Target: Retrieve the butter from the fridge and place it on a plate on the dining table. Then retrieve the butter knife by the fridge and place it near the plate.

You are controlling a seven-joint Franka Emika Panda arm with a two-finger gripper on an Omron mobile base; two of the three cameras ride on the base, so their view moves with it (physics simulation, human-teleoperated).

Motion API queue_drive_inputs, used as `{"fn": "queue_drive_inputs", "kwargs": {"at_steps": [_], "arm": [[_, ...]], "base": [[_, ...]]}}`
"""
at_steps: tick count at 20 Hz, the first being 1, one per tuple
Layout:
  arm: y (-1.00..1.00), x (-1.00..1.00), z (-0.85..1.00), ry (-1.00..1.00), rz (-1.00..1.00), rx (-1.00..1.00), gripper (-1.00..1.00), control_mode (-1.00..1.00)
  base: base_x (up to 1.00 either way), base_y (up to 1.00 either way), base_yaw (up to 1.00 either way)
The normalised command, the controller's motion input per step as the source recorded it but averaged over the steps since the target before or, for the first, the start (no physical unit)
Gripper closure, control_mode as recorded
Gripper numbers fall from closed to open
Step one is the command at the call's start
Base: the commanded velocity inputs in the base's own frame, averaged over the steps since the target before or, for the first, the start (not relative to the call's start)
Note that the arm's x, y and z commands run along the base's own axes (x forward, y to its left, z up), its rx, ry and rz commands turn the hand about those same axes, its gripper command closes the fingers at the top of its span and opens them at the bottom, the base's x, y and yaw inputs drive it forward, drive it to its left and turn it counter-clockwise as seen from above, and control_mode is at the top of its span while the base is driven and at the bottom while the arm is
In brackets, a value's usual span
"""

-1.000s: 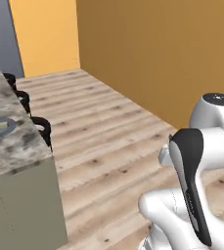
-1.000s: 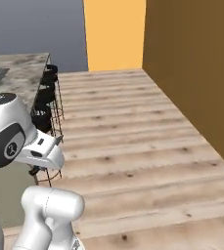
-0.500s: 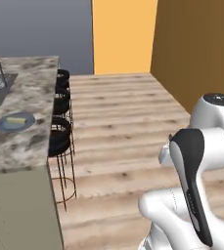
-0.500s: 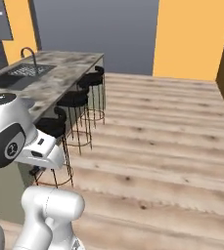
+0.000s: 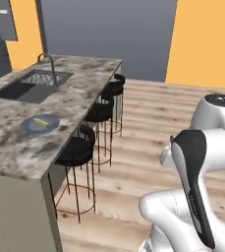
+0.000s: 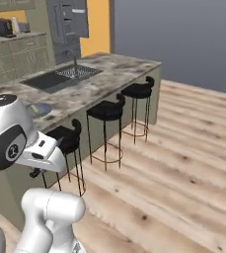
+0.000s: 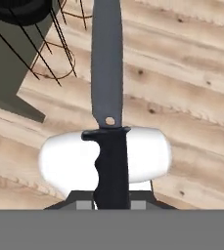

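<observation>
Left base view: the dining counter (image 5: 79,88), a long marble-topped island, runs up the left side with a sink (image 5: 33,83) set in its far part and three black wire stools (image 5: 100,112) along its floor-side edge. Near its close end lies the blue-grey plate (image 5: 31,127), with the pale butter (image 5: 43,121) stick resting on it. Hand view: the pincer (image 7: 112,202) is clamped on the black handle of the butter knife (image 7: 107,83), whose grey blade points away over the wood floor (image 7: 182,78).
</observation>
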Motion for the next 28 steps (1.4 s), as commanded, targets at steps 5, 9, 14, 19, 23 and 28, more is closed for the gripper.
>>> {"fn": "queue_drive_inputs", "kwargs": {"at_steps": [5, 9, 14, 19, 23, 28], "arm": [[0.00, 0.00, 0.00, 0.00, 0.00, 0.00, 1.00, 1.00], [0.00, 0.00, 0.00, 0.00, 0.00, 0.00, 1.00, 1.00], [0.00, 0.00, 0.00, 0.00, 0.00, 0.00, 1.00, 1.00], [0.00, 0.00, 0.00, 0.00, 0.00, 0.00, 1.00, 1.00], [0.00, 0.00, 0.00, 0.00, 0.00, 0.00, 1.00, 1.00], [0.00, 0.00, 0.00, 0.00, 0.00, 0.00, 1.00, 1.00]], "base": [[0.93, -0.73, 0.68], [0.88, -0.75, 0.69], [0.71, -0.82, 0.69], [0.36, -0.94, 0.67], [0.37, -0.83, 0.62], [0.24, -0.43, 0.34]]}}
